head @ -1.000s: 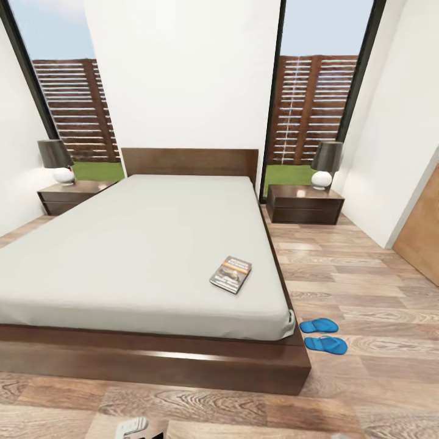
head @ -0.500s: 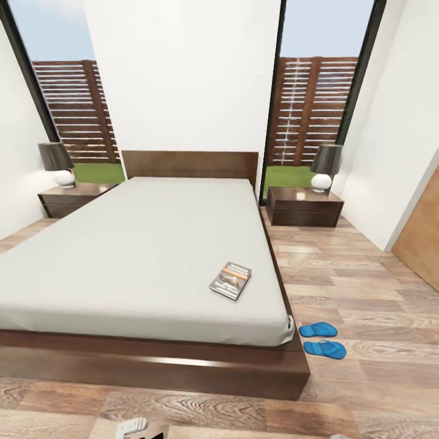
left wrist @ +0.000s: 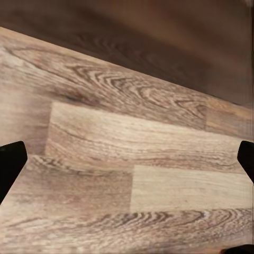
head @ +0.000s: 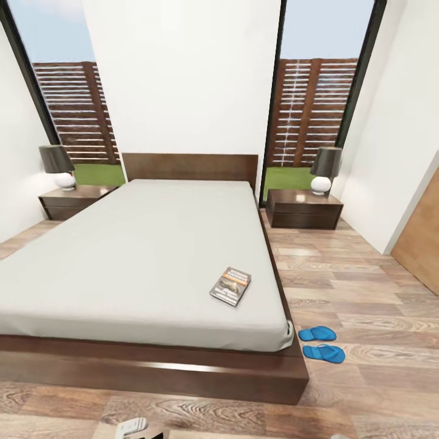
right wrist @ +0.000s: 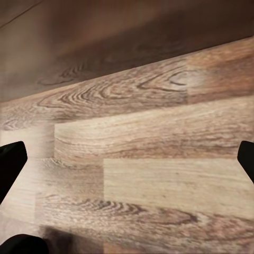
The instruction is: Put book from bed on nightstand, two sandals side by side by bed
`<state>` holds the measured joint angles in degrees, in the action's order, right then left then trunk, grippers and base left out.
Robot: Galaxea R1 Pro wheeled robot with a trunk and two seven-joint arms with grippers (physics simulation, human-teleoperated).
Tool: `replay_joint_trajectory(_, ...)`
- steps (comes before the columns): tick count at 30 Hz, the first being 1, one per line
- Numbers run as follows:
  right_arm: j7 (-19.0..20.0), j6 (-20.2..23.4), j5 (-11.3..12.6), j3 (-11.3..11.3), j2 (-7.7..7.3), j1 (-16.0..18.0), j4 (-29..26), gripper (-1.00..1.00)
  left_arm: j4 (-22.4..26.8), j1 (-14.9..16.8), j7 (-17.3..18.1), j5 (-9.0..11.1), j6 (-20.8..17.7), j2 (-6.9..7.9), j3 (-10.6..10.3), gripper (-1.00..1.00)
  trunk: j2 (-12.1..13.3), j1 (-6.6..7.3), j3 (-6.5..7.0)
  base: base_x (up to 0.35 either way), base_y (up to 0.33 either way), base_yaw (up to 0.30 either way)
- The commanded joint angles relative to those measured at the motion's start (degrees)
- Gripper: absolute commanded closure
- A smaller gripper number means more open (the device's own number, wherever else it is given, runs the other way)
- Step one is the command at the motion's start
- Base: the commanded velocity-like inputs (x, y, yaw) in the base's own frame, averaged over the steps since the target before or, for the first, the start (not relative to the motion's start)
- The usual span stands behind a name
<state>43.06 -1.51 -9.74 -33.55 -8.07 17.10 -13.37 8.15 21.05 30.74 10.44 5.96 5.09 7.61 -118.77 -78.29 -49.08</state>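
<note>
The book (head: 231,286) lies flat on the light-grey mattress of the bed (head: 134,256), near its right edge toward the foot. Two blue sandals (head: 317,333) (head: 324,352) rest side by side on the wood floor by the bed's right foot corner. One nightstand (head: 303,209) stands right of the headboard, the other nightstand (head: 73,201) left of it. My left gripper (left wrist: 127,164) hangs open over bare floor planks, its dark fingertips (left wrist: 10,164) far apart. My right gripper (right wrist: 127,164) is open too, above the floor.
Each nightstand carries a lamp (head: 324,167) with a dark shade and white base. A wooden door (head: 424,238) is at the right wall. Open floor (head: 360,280) runs along the bed's right side. The bed's dark frame (head: 183,372) lies just ahead of me.
The whole head picture has slid slightly downward, so the camera has moved. The book, sandals and bed keep their places relative to each other.
</note>
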Motion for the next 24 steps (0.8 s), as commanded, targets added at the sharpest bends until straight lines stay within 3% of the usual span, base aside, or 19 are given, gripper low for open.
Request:
replay_joint_trajectory(1,0.2,-0.2,-0.6,-0.5,0.03,0.0,0.0,-1.00,-0.1,0.0,0.3,0.1,0.0,0.00,0.2,-1.00,0.4,0.24,0.13,0.000,0.000,0.000)
replay_joint_trajectory(24,0.2,-0.2,-0.5,-0.5,0.03,0.0,0.0,-1.00,-0.1,0.0,0.3,0.1,0.1,0.00,0.2,-1.00,9.6,5.29,4.26,0.000,0.000,0.000)
